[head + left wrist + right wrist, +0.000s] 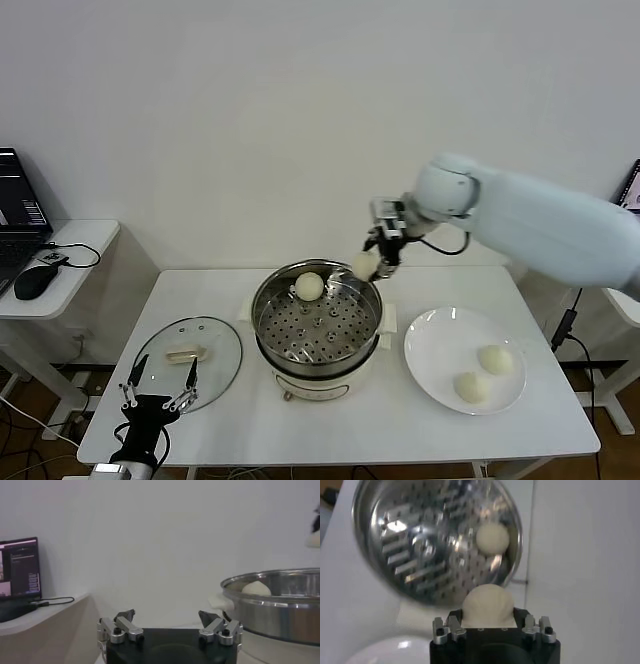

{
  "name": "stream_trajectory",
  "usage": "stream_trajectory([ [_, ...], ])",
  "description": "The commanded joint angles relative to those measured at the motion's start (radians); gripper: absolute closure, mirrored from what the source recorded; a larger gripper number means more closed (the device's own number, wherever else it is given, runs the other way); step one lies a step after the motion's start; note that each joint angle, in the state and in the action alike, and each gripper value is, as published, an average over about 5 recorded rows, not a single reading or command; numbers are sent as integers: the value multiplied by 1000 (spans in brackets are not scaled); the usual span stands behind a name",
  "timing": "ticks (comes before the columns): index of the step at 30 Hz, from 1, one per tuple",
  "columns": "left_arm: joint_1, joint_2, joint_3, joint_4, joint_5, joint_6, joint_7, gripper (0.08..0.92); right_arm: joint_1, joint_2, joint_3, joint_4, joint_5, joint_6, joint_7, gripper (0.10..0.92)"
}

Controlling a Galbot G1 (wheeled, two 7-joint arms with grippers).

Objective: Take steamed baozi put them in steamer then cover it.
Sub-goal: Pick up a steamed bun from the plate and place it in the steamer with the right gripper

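the right gripper (368, 262) hangs over the far right rim of the steamer (318, 322), its fingers closed partway around a baozi (488, 605). a second baozi (309, 286) lies on the perforated tray, two more (495, 359) on the white plate (430, 345). the glass cover (190, 360) lies flat on the table (400, 430) left of the steamer. the left gripper (158, 388) waits beside the cover's near edge, spread wide, holding nothing.

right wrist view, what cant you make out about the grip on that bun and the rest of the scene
- Right wrist view: the right gripper body hides its fingertips and the lower half of the held baozi.
- Head view: that grip is too small to read.
- Left wrist view: the steamer wall hides the tray; the frame edge cuts the pot.
- The plate is cropped in the right wrist view.
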Motion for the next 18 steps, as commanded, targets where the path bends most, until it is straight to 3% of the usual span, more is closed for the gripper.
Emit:
stream_trajectory([
  [1, 0, -2, -3, 3, 0, -1, 0, 177, -49, 235, -32, -66, 104, -92, 67, 389],
  [18, -4, -14, -1, 11, 3, -5, 0, 177, -138, 355, -38, -188, 83, -136, 150, 389],
])
